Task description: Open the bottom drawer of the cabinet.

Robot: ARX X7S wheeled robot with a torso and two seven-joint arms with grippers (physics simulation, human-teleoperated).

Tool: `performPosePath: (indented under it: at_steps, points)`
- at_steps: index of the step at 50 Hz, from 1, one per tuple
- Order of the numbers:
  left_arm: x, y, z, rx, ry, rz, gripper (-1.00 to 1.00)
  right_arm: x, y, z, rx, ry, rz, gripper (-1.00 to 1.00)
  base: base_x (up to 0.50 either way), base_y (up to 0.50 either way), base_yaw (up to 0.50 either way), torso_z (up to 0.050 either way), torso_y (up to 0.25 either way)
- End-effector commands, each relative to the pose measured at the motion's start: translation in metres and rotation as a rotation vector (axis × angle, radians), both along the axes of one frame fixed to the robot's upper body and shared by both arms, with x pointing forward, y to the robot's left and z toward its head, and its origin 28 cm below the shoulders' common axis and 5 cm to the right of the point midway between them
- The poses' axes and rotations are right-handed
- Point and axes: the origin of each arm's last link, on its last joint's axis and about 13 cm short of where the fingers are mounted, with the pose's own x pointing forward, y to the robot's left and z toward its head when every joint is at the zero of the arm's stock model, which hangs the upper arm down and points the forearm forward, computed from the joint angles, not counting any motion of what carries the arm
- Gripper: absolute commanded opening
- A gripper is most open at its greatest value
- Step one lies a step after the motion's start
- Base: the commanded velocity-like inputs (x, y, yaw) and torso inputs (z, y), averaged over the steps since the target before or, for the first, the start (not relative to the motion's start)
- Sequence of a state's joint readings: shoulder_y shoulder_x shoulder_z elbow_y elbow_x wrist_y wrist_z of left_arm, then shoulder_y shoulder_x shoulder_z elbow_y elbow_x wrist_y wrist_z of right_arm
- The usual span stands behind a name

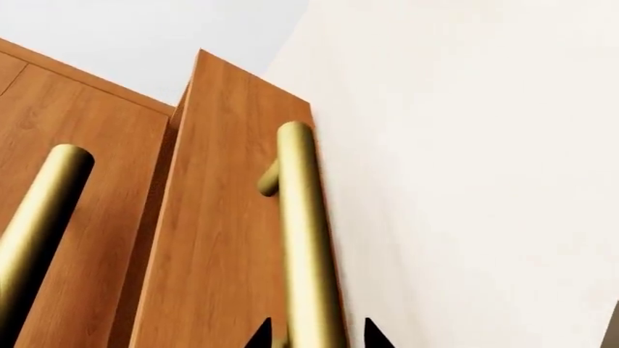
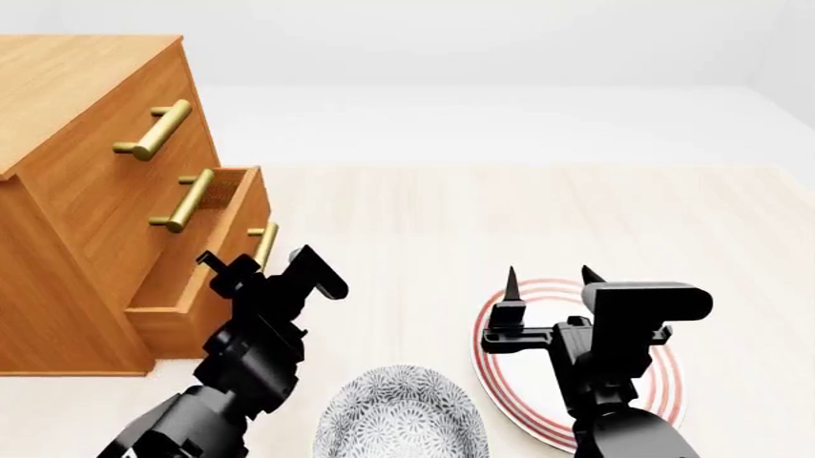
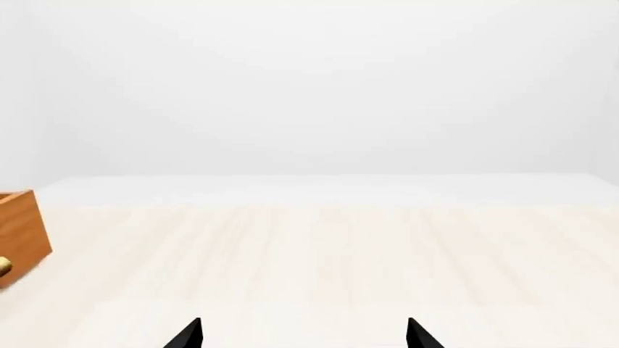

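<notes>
The left pincer [image 2: 261,267] sits at the brass handle [image 1: 307,239] of the bottom drawer [image 2: 210,262], its two dark fingertips on either side of the bar; whether they press on it cannot be told. That drawer juts out from the cabinet [image 2: 76,191], beyond the two above it. The right pincer [image 2: 551,279] hangs wide open and empty above a red-ringed plate [image 2: 503,382] (a patterned bowl [image 2: 401,415] lies beside it), well apart from the cabinet.
</notes>
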State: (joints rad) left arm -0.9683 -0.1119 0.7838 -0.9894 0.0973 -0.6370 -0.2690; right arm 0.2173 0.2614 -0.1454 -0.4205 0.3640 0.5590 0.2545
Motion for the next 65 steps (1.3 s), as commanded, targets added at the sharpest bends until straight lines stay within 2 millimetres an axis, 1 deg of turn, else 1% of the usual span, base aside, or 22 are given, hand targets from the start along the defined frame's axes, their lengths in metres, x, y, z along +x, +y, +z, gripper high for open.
performPosePath:
  at_steps: [1, 15, 33, 34, 51, 54, 59, 60, 61, 62, 64, 65]
  points:
    - [0.004, -0.034, 0.006, -0.142, 0.001, -0.116, -1.00, -0.001, -0.001, 0.001, 0.001, -0.004, -0.001, 1.00, 0.01, 0.00, -0.01, 0.000, 0.000]
    - [0.003, -0.044, 0.006, -0.149, 0.005, -0.146, -1.00, -0.001, -0.002, -0.001, 0.003, -0.002, -0.006, 1.00, 0.01, 0.00, -0.01, -0.001, 0.000]
    - [0.002, -0.046, 0.010, -0.155, -0.001, -0.161, -1.00, 0.000, -0.002, -0.001, 0.004, 0.001, -0.005, 1.00, 0.01, 0.00, 0.00, -0.001, 0.000]
    - [0.002, -0.046, 0.011, -0.161, -0.006, -0.162, 1.00, 0.000, -0.002, -0.001, 0.004, 0.001, -0.005, 1.00, 0.01, 0.00, 0.00, 0.000, 0.000]
    - [-0.001, -0.047, 0.018, -0.157, -0.025, -0.173, 1.00, 0.000, 0.000, -0.001, 0.007, 0.001, 0.000, 1.00, 0.00, 0.00, 0.00, 0.000, 0.000]
    - [-0.003, -0.049, 0.029, -0.171, -0.063, -0.190, 1.00, 0.000, 0.000, -0.001, 0.006, 0.002, 0.001, 1.00, 0.00, 0.00, 0.00, 0.000, 0.000]
    - [-0.004, -0.050, 0.053, -0.177, -0.114, -0.203, 1.00, 0.001, 0.000, -0.002, 0.005, 0.004, 0.002, 1.00, 0.00, 0.00, 0.00, 0.000, 0.000]
    - [-0.004, -0.050, 0.053, -0.177, -0.114, -0.203, 1.00, 0.001, 0.000, -0.002, 0.005, 0.004, 0.001, 1.00, 0.00, 0.00, 0.00, 0.000, 0.000]
    - [-0.005, -0.050, 0.068, -0.184, -0.144, -0.211, 1.00, 0.001, 0.000, -0.003, 0.005, 0.005, 0.001, 1.00, 0.00, 0.00, 0.00, 0.000, 0.000]
    - [-0.008, -0.050, 0.077, -0.191, -0.167, -0.216, 1.00, 0.001, 0.000, -0.003, 0.007, 0.006, 0.000, 1.00, 0.00, 0.00, 0.00, 0.000, 0.000]
    - [-0.010, -0.050, 0.086, -0.204, -0.186, -0.221, 1.00, 0.001, -0.001, -0.003, 0.007, 0.007, -0.002, 1.00, 0.00, 0.00, 0.00, 0.000, 0.000]
    - [-0.012, -0.050, 0.094, -0.224, -0.207, -0.221, 1.00, 0.001, -0.001, -0.004, 0.007, 0.008, -0.002, 1.00, 0.00, 0.00, 0.00, 0.000, 0.000]
